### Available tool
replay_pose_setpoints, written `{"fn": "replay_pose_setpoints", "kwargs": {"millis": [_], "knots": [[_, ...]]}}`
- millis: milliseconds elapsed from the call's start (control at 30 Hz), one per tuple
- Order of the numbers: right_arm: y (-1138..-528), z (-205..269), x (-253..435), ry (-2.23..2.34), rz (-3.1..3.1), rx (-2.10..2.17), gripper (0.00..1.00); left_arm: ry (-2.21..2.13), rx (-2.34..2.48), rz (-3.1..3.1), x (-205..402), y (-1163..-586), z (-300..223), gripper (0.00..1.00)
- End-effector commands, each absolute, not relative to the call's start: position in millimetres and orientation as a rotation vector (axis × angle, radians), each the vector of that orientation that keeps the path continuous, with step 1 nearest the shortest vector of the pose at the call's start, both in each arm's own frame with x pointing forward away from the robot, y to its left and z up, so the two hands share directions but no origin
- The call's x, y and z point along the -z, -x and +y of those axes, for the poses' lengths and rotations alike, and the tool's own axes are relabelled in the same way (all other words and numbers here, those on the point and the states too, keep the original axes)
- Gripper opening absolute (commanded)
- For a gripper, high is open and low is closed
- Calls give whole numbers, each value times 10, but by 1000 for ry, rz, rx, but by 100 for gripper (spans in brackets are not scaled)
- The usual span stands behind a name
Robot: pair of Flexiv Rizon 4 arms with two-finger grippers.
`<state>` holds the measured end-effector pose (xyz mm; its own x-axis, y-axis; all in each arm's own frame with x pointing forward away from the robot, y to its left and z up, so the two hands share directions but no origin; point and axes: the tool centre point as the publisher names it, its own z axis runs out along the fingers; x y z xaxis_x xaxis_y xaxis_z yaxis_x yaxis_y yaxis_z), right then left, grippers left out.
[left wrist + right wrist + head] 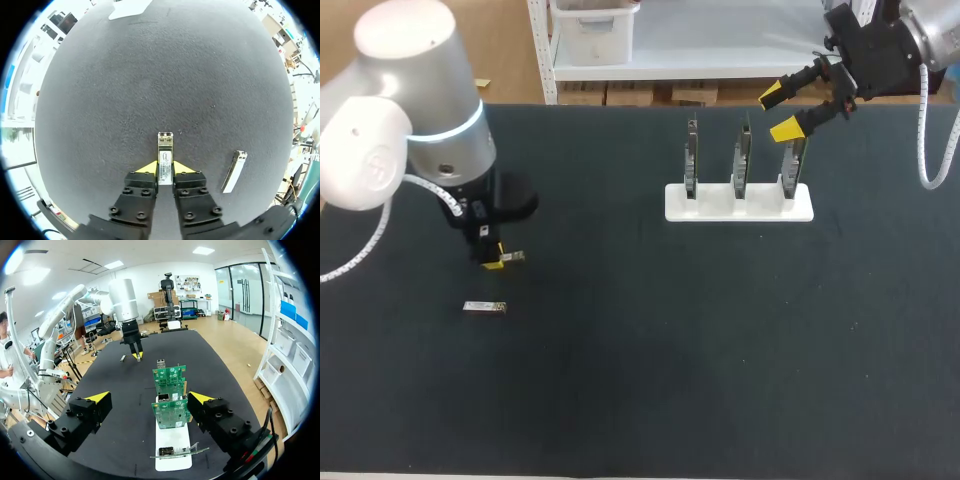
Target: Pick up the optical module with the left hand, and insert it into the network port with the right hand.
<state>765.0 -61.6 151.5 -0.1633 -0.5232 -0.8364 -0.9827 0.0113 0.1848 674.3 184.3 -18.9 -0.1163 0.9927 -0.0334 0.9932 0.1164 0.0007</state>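
Starting at the left of the bench, the left end effector is clamped on the optical module. Both yellow-tipped fingers press its sides, and its long axis runs out ahead of the tips with the metal nose free. From above, that free end pokes toward the middle of the bench. I cannot tell whether it hangs clear of the surface. A spare module lies flat just beside this end effector, untouched.

Well apart to the right, a white stand carries three upright circuit cards in a row. The right end effector hangs above the rightmost card, fingers wide apart and holding nothing. Its wrist view shows the cards lined up between its fingers, with a network port on the nearest one.

The coming move seems to turn on the gap across the bench. The module lies far left of the right end effector, so a handover near the middle looks necessary, with the free end offered to the right fingers.
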Motion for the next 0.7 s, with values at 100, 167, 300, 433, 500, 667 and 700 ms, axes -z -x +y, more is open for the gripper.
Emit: {"fn": "replay_pose_setpoints", "kwargs": {"millis": [100,167,300,433,500,667,700], "knots": [[-7622,-617,-1520,1543,1737,-1058,100,-2046,63,2306,122,-6853,1717,0],[-7622,-617,-1520,1543,1737,-1058,100,-2046,73,2280,82,-6874,1627,0],[-7622,-617,-1520,1543,1737,-1058,100,-1986,127,2232,-31,-6963,1442,0],[-7622,-617,-1520,1543,1737,-1058,100,-1829,260,2177,-225,-7125,1260,0],[-7622,-617,-1520,1543,1737,-1058,100,-1748,325,2138,-348,-7229,1172,0],[-7622,-617,-1520,1543,1737,-1058,100,-1597,429,2058,-591,-7498,981,0],[-7622,-617,-1520,1543,1737,-1058,100,-1562,444,2048,-637,-7553,950,0]]}}
